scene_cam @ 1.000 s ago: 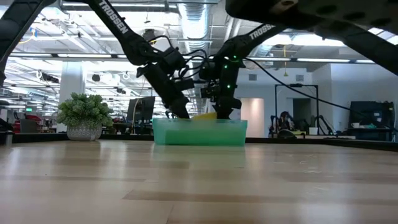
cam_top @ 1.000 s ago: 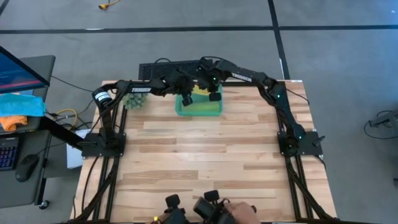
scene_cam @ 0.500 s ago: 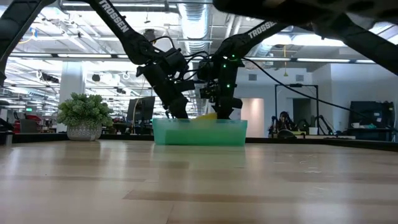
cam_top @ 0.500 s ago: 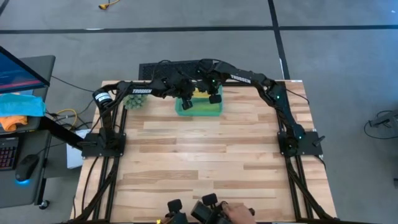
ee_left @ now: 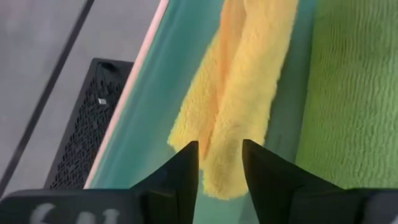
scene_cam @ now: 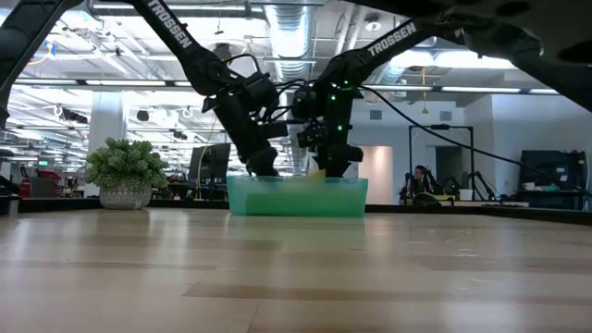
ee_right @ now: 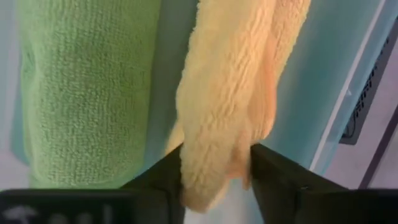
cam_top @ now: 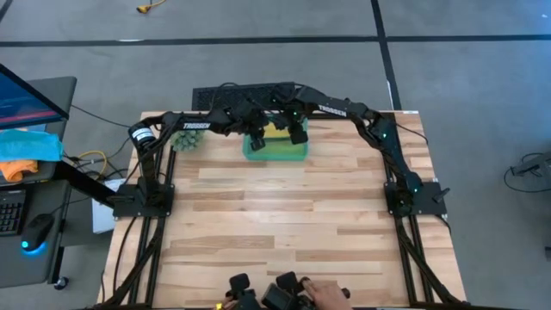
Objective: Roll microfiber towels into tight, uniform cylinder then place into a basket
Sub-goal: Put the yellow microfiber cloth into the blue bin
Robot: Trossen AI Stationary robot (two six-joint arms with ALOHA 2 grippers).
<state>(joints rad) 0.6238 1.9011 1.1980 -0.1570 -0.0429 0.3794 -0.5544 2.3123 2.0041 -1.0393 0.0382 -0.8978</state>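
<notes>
The teal basket [cam_top: 275, 156] stands at the table's far edge. In it lie a rolled lime green towel [ee_left: 348, 93] on the near side and a rolled yellow towel [ee_left: 249, 74] along the far wall. My left gripper [ee_left: 221, 155] is open over the basket's left end, with one end of the yellow roll between its fingers. My right gripper [ee_right: 214, 158] is open over the right end, with the roll's other end [ee_right: 217, 155] filling the gap between its fingers. In the low view both reach down behind the basket's front wall [scene_cam: 296, 196]. My left gripper comes from above with a finger on each side of the yellow roll's end [ee_left: 217, 177], which lies on the basket's floor; I cannot tell whether the fingers touch it. My right gripper stands the same way at the roll's other end [ee_right: 205, 180]; the pile brushes both fingers [ee_right: 264, 171].
A round green plant ball [cam_top: 183, 139] sits left of the basket near the far edge. A black box [cam_top: 215, 96] lies beyond the far edge. A person's hand with controllers [cam_top: 323, 295] shows at the near edge. Bare wood lies between.
Both grippers have edged a little toward the near edge over the basket. In the low view the yellow towel now shows lower behind the basket's front wall than a second ago.
</notes>
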